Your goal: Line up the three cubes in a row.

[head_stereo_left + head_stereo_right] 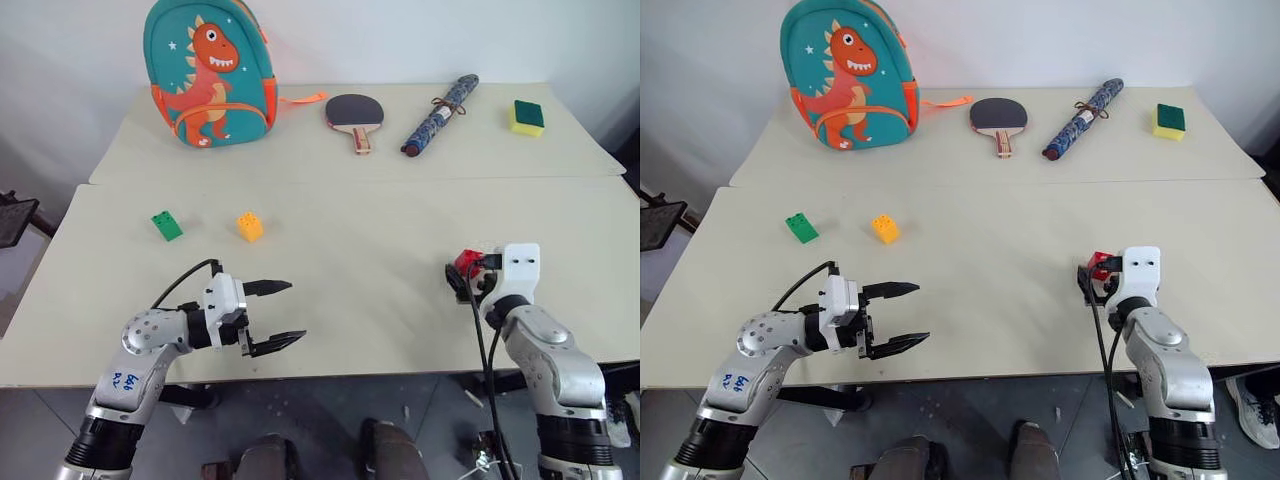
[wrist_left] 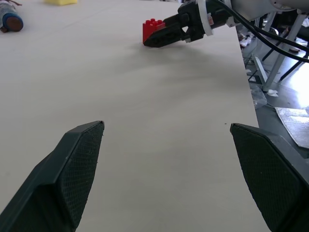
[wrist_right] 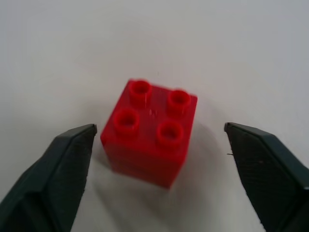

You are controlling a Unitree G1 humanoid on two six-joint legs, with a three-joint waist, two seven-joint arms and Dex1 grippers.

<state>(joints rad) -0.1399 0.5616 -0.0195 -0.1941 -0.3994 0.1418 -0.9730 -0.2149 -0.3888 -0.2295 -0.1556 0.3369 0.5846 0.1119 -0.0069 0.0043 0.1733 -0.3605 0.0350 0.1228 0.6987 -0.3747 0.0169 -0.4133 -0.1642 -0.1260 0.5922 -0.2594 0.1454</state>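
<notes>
Scanning left to right, we note the green cube [image 1: 166, 225] and yellow-orange cube [image 1: 249, 226] mid-left, the left gripper [image 1: 283, 315] gaping wide lower left, and the red cube [image 3: 150, 132] lower right, between the right gripper's [image 3: 159, 181] spread fingers, apparently untouched. Backpack [image 1: 209, 68], paddle [image 1: 355, 115], sponge [image 1: 526, 116] line the top.

The red cube [image 1: 466, 263] is partly hidden behind the right gripper [image 1: 462, 280] in the head views.
</notes>
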